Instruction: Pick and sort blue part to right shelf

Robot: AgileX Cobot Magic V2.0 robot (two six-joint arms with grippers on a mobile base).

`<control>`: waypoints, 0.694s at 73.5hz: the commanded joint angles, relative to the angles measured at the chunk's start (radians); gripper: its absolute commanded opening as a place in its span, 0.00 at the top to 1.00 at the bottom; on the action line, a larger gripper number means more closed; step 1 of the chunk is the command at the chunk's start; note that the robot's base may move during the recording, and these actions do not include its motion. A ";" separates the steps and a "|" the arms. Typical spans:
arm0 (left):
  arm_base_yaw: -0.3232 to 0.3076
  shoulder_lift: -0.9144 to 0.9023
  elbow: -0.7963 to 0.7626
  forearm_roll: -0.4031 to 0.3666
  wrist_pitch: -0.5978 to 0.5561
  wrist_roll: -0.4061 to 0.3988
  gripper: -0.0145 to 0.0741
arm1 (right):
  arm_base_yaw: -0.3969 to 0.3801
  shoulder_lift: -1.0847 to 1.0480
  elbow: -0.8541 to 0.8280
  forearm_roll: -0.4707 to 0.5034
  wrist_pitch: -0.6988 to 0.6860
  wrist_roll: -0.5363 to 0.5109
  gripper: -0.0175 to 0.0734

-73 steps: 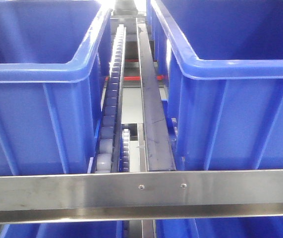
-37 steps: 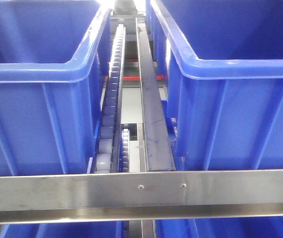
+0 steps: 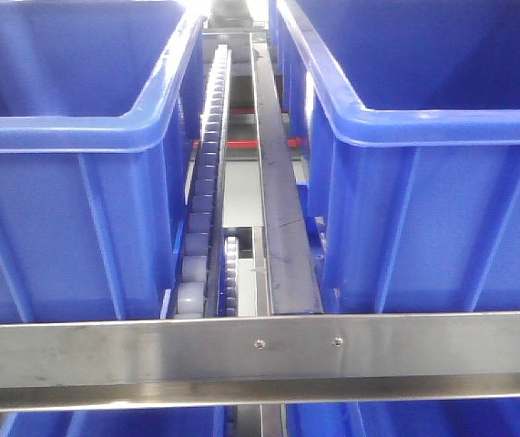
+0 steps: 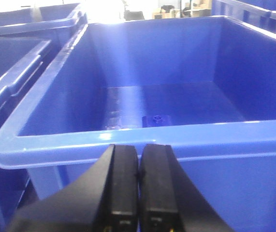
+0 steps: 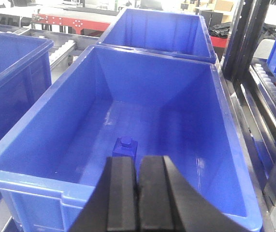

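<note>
Right claw [image 5: 137, 193] pinched shut above blue part [image 5: 124, 146] in bin [image 5: 215, 125]; left claw [image 4: 138, 186] likewise empty.

- The right gripper [image 5: 137, 193] covers the blue part's [image 5: 125, 146] lower half.
- Beyond the left gripper [image 4: 138, 186], the bin's [image 4: 128, 140] rim hides another part's [image 4: 157, 119] base.

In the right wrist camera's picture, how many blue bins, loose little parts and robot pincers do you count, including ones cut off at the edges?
Blue plastic bins: 4 (one full, three partly in view)
Small blue block part: 1
Black right gripper: 1
Total: 6
</note>
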 commanded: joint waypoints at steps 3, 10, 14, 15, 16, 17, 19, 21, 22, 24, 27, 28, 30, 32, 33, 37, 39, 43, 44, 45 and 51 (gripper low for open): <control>0.001 -0.023 0.024 -0.009 -0.083 -0.008 0.70 | -0.004 0.015 -0.024 -0.012 -0.090 -0.007 0.76; 0.001 -0.023 0.024 -0.009 -0.083 -0.008 0.70 | -0.004 0.015 -0.024 -0.012 -0.090 -0.007 0.76; 0.001 -0.023 0.024 -0.009 -0.083 -0.008 0.70 | -0.004 0.015 -0.024 -0.012 -0.090 -0.007 0.76; 0.001 -0.023 0.024 -0.009 -0.083 -0.008 0.70 | -0.004 0.015 -0.024 -0.012 -0.090 -0.007 0.76; 0.001 -0.023 0.024 -0.009 -0.083 -0.008 0.70 | -0.004 0.015 -0.024 -0.012 -0.090 -0.007 0.76; 0.001 -0.023 0.024 -0.009 -0.083 -0.008 0.70 | -0.004 0.015 -0.024 -0.012 -0.090 -0.007 0.76; 0.001 -0.023 0.024 -0.009 -0.083 -0.008 0.70 | -0.004 0.015 -0.024 -0.012 -0.090 -0.007 0.76; 0.001 -0.023 0.024 -0.009 -0.083 -0.008 0.70 | -0.004 0.015 -0.024 -0.012 -0.090 -0.007 0.76; 0.001 -0.023 0.024 -0.009 -0.083 -0.008 0.70 | -0.004 0.015 -0.024 -0.012 -0.090 -0.007 0.76; 0.001 -0.023 0.024 -0.009 -0.083 -0.008 0.70 | -0.004 0.015 -0.024 -0.012 -0.090 -0.007 0.76; 0.001 -0.023 0.024 -0.009 -0.083 -0.008 0.70 | -0.004 0.015 -0.024 -0.012 -0.090 -0.007 0.76; 0.001 -0.023 0.024 -0.009 -0.083 -0.008 0.70 | -0.004 0.015 -0.024 -0.012 -0.090 -0.007 0.76; 0.001 -0.023 0.024 -0.009 -0.083 -0.008 0.70 | -0.004 0.015 -0.024 -0.012 -0.090 -0.007 0.76; 0.001 -0.023 0.024 -0.009 -0.083 -0.008 0.70 | -0.004 0.015 -0.024 -0.012 -0.090 -0.007 0.76; 0.001 -0.023 0.024 -0.009 -0.083 -0.008 0.70 | -0.004 0.015 -0.024 -0.012 -0.090 -0.007 0.76; 0.001 -0.023 0.024 -0.009 -0.083 -0.008 0.70 | -0.004 0.015 -0.024 -0.012 -0.090 -0.007 0.76; 0.001 -0.023 0.024 -0.009 -0.083 -0.008 0.70 | -0.004 0.015 -0.024 -0.012 -0.090 -0.007 0.76; 0.001 -0.023 0.024 -0.009 -0.083 -0.008 0.70 | -0.004 0.015 -0.024 -0.012 -0.090 -0.007 0.76; 0.001 -0.023 0.024 -0.009 -0.083 -0.008 0.70 | -0.004 0.015 -0.024 -0.012 -0.090 -0.007 0.76; 0.001 -0.023 0.024 -0.009 -0.083 -0.008 0.70 | -0.004 0.015 -0.024 -0.012 -0.090 -0.007 0.76; 0.001 -0.023 0.024 -0.009 -0.083 -0.008 0.70 | -0.004 0.015 -0.019 -0.021 -0.092 -0.007 0.76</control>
